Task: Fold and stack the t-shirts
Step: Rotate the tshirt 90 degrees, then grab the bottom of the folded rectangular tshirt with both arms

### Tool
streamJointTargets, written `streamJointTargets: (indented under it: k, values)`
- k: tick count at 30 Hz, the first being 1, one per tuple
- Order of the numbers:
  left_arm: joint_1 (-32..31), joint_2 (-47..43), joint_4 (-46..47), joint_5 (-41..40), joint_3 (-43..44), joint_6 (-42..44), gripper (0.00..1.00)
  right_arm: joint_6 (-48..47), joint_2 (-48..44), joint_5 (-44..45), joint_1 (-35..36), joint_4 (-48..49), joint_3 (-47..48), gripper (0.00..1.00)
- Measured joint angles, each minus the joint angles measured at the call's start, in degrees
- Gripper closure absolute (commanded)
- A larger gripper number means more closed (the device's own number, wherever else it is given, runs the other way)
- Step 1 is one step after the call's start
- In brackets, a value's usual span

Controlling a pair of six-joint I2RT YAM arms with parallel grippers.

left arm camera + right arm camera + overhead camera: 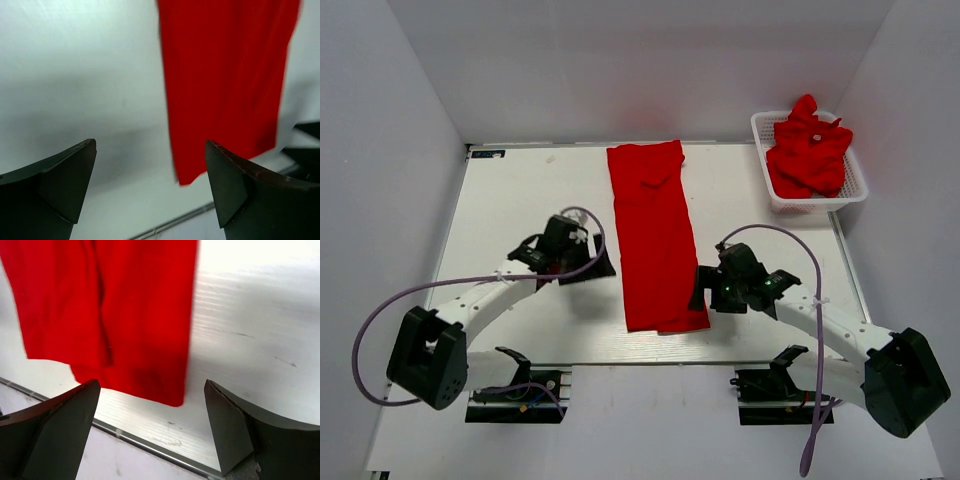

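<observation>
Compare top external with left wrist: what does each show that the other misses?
Only top external: white basket of crumpled t-shirts, plus the far end of the folded t-shirt. Only left wrist: left gripper close up, open, holding nothing. Both: the folded t-shirt's near end, flat on the table.

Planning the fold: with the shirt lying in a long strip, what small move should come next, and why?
Probably lower both grippers onto the near corners: the left gripper and right gripper flank the near end of the t-shirt, open and empty.
</observation>
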Motion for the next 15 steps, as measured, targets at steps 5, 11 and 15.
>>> streamJointTargets:
  k: [5,11,15]
  values:
    - [-8.9,4.7,-2.5,4.6,-4.7,-0.7,0.02,0.4,0.7,-0.1,-1.4,-2.7,-0.4,0.1]
    - [-17.3,8.2,-2.4,6.3,-4.6,-0.7,0.16,1.0,1.1,-2.3,-2.2,-2.9,-3.0,0.14]
    - [-19.0,9.9,-1.9,6.6,-4.6,-0.8,0.25,1.2,1.0,-4.4,-2.4,-1.3,-3.8,0.21]
